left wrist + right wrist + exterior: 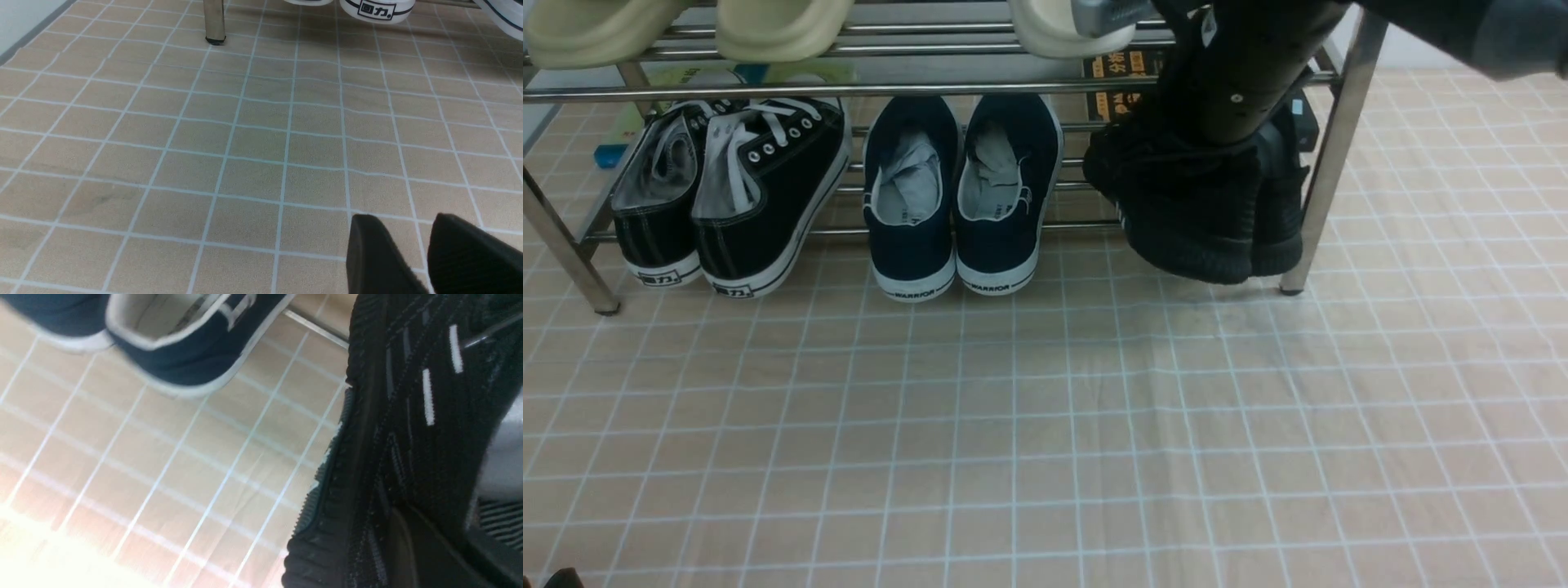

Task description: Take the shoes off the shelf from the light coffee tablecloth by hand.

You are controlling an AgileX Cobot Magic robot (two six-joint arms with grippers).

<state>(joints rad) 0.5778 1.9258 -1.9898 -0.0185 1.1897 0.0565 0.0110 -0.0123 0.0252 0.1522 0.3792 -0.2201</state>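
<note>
In the front view, a chrome metal tube shoe rack (1331, 163) with two tiers of bars stands along the far edge of a large beige-tan tablecloth with a white grid of squares (1045, 425). Cream foam slippers (776, 24) lie on the upper tier. On the lower tier, a black canvas pair with white laces (760, 188) sits at the left end and a navy white-soled pair marked "WARRIOR" (964, 204) sits in the middle. The pair of all-black knit sneakers with ribbed soles (1184, 220) is at the right end, just beside the rack's right front leg. The black right arm (1241, 73) comes down from the top edge onto this pair and hides the claw itself. The nearer black sneaker is tilted, its heel jutting out past the front bar over the cloth. In the left wrist view, the left claw (404, 220) hangs above bare cloth well in front of the rack's left front leg, its two black fingers apart with nothing between them. In the right wrist view, the right claw (449, 555) is closed on the black sneaker's knit wall near its grey lining. The ribbed sole runs alongside, and both navy shoes lie beyond on the cloth.
</note>
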